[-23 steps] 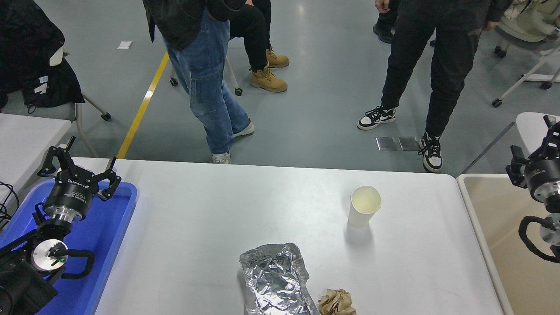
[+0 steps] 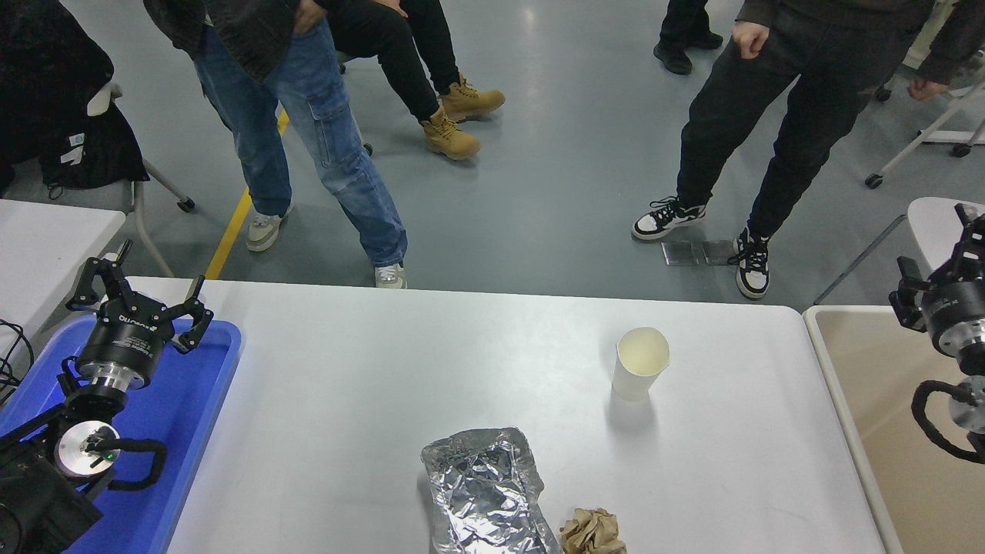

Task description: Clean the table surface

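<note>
The white table surface (image 2: 369, 369) fills the middle of the head view. On it stand an upright white paper cup (image 2: 640, 363), a crumpled sheet of silver foil (image 2: 485, 492) at the front edge, and a ball of crumpled brown paper (image 2: 591, 532) just right of the foil. My left gripper (image 2: 145, 291) is open and empty, parked over the blue tray at the lower left. My right gripper (image 2: 936, 248) is open and empty at the right edge, above the beige bin, well apart from the cup.
A blue plastic tray (image 2: 202, 400) lies on the table's left end under the left arm. A beige bin (image 2: 893, 431) with a pale rim stands off the table's right end. People (image 2: 323, 115) stand on the far side, one close to the far edge.
The people at the far side have shifted their legs and stance. Both arms and the things on the table have not moved.
</note>
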Motion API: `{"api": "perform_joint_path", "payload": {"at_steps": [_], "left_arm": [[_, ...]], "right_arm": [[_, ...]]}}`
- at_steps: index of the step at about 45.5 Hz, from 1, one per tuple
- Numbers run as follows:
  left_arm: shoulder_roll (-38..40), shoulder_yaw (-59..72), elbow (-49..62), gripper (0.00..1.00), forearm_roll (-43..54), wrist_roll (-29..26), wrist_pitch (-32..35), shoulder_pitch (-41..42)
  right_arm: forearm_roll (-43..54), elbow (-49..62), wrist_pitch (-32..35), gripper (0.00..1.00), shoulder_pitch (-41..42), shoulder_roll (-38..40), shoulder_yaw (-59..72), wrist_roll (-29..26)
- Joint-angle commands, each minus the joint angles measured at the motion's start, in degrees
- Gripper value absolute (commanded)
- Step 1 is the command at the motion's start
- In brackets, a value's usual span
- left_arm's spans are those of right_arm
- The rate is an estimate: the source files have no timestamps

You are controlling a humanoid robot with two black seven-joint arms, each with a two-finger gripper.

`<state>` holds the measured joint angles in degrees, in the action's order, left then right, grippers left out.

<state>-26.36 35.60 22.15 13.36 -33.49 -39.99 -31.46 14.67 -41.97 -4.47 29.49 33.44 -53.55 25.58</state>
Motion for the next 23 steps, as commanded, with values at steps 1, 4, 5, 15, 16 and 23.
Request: {"api": "perform_joint_path", "payload": {"at_steps": [1,4,5,15,16,23], "left_arm": [[0.0,0.0,0.0,1.0,0.0,0.0,0.0,0.0],[0.0,0.0,0.0,1.0,0.0,0.0,0.0,0.0],[0.0,0.0,0.0,1.0,0.0,0.0,0.0,0.0],[0.0,0.0,0.0,1.0,0.0,0.0,0.0,0.0],[0.0,0.0,0.0,1.0,0.0,0.0,0.0,0.0],[0.0,0.0,0.0,1.0,0.0,0.0,0.0,0.0]], "right_arm": [[-0.2,-0.1,0.1,0.99,0.9,0.0,-0.2,0.0],[-0.8,0.0,0.1,0.99,1.1,0.0,-0.2,-0.1],[-1.1,0.0,0.1,0.99,1.1,0.0,-0.2,-0.1],[-2.2,0.0,0.1,0.99,1.1,0.0,-0.2,0.0],[-2.2,0.0,0.1,0.99,1.1,0.0,-0.2,-0.1],[-4.7,0.0,0.1,0.99,1.2,0.4,-0.3,-0.1]]}}
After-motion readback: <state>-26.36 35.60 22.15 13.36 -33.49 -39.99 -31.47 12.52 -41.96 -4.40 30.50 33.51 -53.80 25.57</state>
